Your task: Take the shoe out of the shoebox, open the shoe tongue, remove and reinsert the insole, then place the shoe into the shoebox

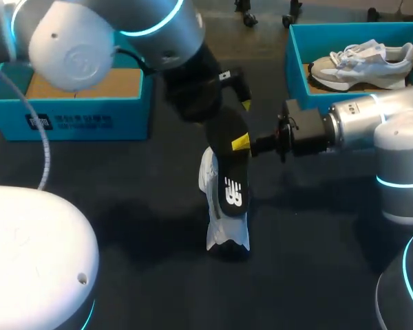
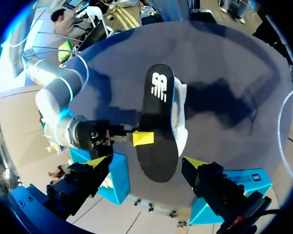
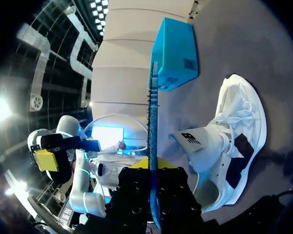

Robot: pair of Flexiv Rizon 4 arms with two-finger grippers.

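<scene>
Head view high above table (image 1: 138,275), looking down, both wrist views close, all sharing the insole (image 1: 234,189)

Silver arms (image 1: 372,118) with glowing cyan joint rings (image 1: 399,183).

A dark, matte bench (image 1: 144,275) fills the frame. Near its centre lies a white lace-up trainer (image 1: 208,180), its toe towards the upper edge. In the upper right stands an open blue cardboard shoebox (image 1: 292,63). In the upper left stands a second blue cardboard box with a brown inside (image 1: 82,118), well apart from the trainer.
</scene>
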